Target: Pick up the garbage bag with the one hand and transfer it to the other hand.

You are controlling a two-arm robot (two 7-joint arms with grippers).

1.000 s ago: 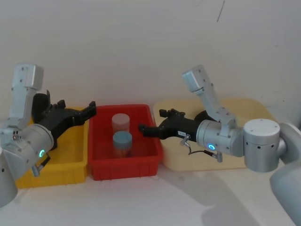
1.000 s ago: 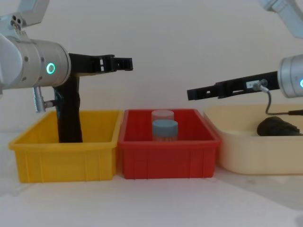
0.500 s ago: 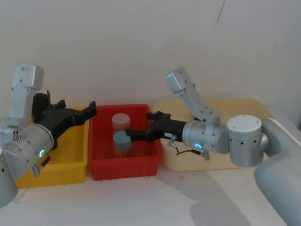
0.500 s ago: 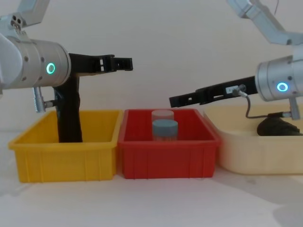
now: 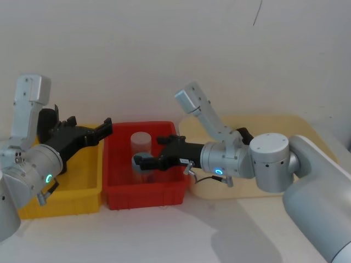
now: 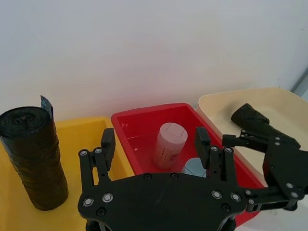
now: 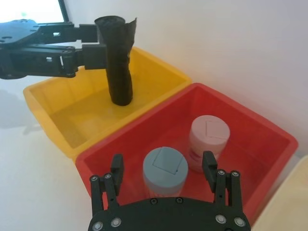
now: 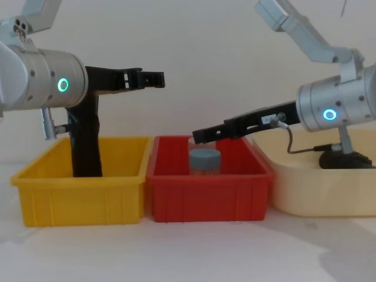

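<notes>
White table [image 8: 188, 252] carried three containers in a row, seen from the chest: yellow bin [image 8: 76, 200] on the robot's left, red bin [image 8: 208, 197] in the middle, cream tray [image 8: 311, 188] on the right. All three sat close side by side.

Left gripper [image 8: 154, 79] was held level above the yellow bin, pointing toward the red bin. In the left wrist view its fingers stood spread wide with nothing between them.

Right gripper [image 8: 202, 135] reached in from over the cream tray and hung above the red bin. Fingers apart and empty, as seen from the right wrist. Tips were over the grey-lidded jar [image 7: 165, 168], not touching it.

Garbage bag [image 6: 33, 159] stood upright on the floor of the yellow bin, toward the far side, rising well above the rim. It was beside the left gripper, outside the fingers.

Pale-lidded jar [image 7: 208, 137] stood upright just behind the grey-lidded one, both inside the red bin.

Slim crinkled black roll [image 6: 250, 118] lay on its side in the cream tray
</notes>
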